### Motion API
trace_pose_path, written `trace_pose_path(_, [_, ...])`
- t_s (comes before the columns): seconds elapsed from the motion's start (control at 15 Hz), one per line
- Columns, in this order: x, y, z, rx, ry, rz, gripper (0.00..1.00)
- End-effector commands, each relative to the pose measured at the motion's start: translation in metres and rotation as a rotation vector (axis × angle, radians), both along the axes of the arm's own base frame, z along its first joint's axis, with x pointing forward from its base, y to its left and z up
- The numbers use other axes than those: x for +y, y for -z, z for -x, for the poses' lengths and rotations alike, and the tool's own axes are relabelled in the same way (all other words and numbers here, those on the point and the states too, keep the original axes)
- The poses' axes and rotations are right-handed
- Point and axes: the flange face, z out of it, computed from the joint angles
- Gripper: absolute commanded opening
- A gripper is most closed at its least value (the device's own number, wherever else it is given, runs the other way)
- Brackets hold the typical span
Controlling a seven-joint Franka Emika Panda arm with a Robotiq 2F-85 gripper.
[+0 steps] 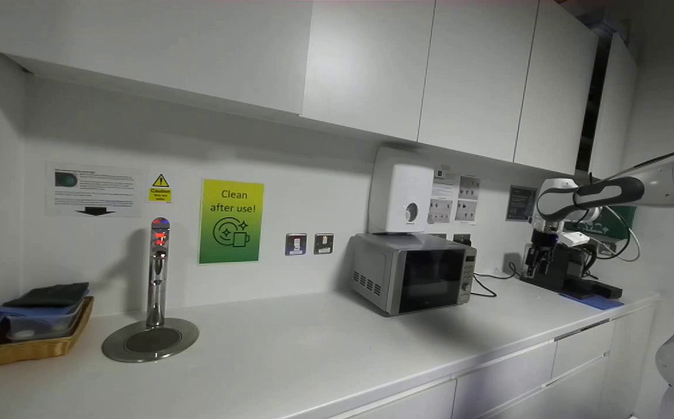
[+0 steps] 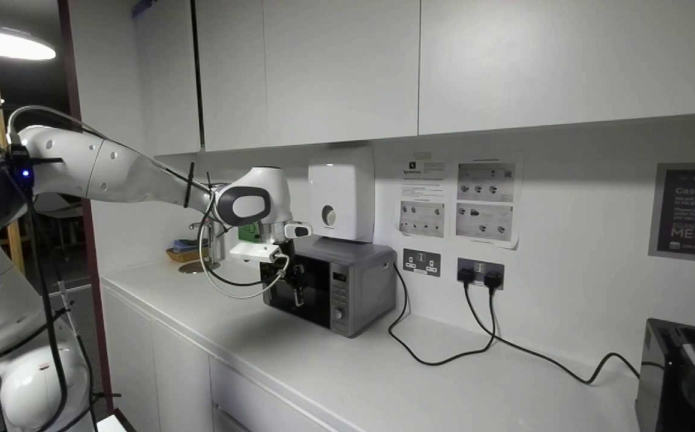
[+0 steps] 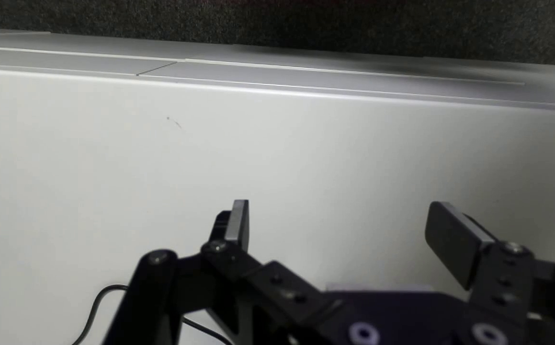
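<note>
Room: kitchenette; pale wall (image 2: 587,228), wall cabinets (image 2: 341,72) above, white desk (image 1: 313,349) along the wall below.

Hand (image 3: 340,220): one, black, two-fingered; hangs over the desk, pointing down; fingers (image 3: 453,242) spread wide, nothing between them, in contact with nothing that shows in the wrist view.

Microwave (image 1: 396,276): one, silver-grey, on the desk near the wall; 9 o'clock from the hand in an exterior view. Handling, as judged: heavy, rigid, smooth-cased, too broad for the finger span; door (image 1: 432,282) probably slick and breakable. Likeliest hold: the round knob (image 2: 339,313), low on the control panel (image 2: 339,291), or the door's edge beside that panel.

Cable (image 3: 97,304): black, thin, on the desk; 8 o'clock from the hand in the wrist view. Handling, as judged: light, flexible, easily pinched mid-run.

Machine (image 1: 570,262): one, black, perhaps a coffee maker, on the desk; 3 o'clock from the hand in an exterior view; weight uncertain, body presumably stiff.
</note>
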Motion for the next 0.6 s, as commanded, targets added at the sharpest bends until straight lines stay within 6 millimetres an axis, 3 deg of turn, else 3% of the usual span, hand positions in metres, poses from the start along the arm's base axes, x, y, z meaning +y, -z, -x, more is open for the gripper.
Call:
trace_pose_path(0.0, [0.005,-0.001,0.002,-0.015,0.013,-0.012,1.00])
trace_pose_path(0.53, [0.055,0.013,-0.016,-0.029,0.112,-0.088,1.00])
